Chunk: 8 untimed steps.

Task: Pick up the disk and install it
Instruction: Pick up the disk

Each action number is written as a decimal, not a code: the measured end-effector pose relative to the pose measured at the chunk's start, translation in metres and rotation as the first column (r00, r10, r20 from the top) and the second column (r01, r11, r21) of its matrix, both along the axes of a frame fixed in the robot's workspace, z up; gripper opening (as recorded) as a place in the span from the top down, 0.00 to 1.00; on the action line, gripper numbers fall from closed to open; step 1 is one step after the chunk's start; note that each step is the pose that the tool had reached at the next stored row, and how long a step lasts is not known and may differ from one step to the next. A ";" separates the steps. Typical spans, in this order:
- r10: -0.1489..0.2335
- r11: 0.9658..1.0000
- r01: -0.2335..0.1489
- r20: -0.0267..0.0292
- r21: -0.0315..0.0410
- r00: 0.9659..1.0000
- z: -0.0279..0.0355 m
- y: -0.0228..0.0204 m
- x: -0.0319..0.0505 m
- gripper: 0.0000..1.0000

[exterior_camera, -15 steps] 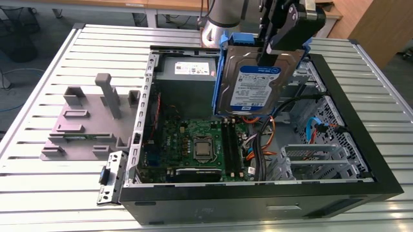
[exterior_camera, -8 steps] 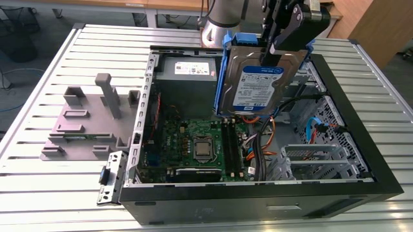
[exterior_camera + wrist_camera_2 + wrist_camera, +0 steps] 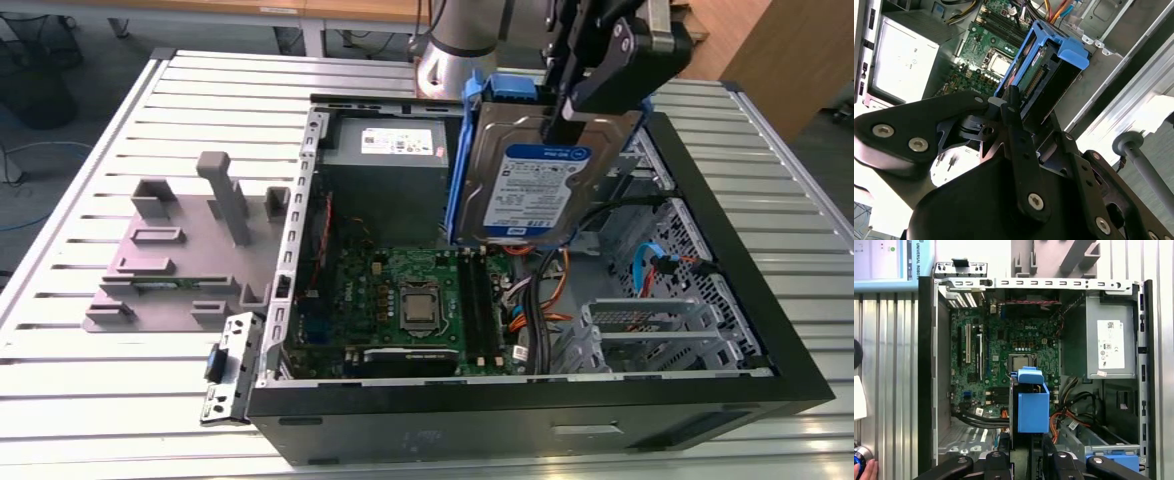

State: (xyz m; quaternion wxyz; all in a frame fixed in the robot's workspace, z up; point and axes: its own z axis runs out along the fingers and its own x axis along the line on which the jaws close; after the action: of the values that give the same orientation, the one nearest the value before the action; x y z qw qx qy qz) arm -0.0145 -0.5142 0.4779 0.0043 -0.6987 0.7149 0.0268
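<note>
- Exterior view: the gripper point(image 3: 587, 115) holds the disk point(image 3: 531, 185) nearly upright above the open case point(image 3: 534, 410), clear of its rim. The label faces the camera.
- The fingers pinch the disk's upper end. That grip leaves the lower edge free, which I judge suits lowering it edge-first into the case.
- The disk hangs over the case's middle, above the board point(image 3: 400, 300). It sits between the supply point(image 3: 387, 150) at the case's back and the cage point(image 3: 661, 330) near its front.
- It touches nothing inside the case, so it is not yet seated.
- A grey fixture point(image 3: 174, 250) stands on the table point(image 3: 80, 380) outside the case, toward the exterior view's left.
- Second wrist view: this camera looks along the fingers point(image 3: 1013, 112), which are clamped on the disk point(image 3: 1036, 75).
- The blue carrier point(image 3: 1071, 50) frames the disk's far end, the end pointing up.
- Beyond it, on the case floor, lie the board point(image 3: 986, 60) and the supply point(image 3: 899, 65), both well apart from the disk.
- First wrist view: the disk point(image 3: 1031, 407) shows end-on, its blue end toward the camera. The gripper point(image 3: 1026, 460) grips it from both sides.
- It hovers over the board point(image 3: 1004, 350), inside the outline of the case point(image 3: 926, 365) and away from the supply point(image 3: 1109, 340).
- Orange cables point(image 3: 1061, 420) lie in the case just beside the disk's line. Holding it high keeps it clear of them, I judge.
</note>
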 end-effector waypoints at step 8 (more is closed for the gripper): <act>-0.001 1.000 0.001 0.000 0.000 1.000 -0.0005 -0.0149 0.0018 0.65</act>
State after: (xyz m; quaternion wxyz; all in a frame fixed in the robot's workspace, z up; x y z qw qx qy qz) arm -0.0127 -0.5291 0.4773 0.0043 -0.6984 0.7152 0.0268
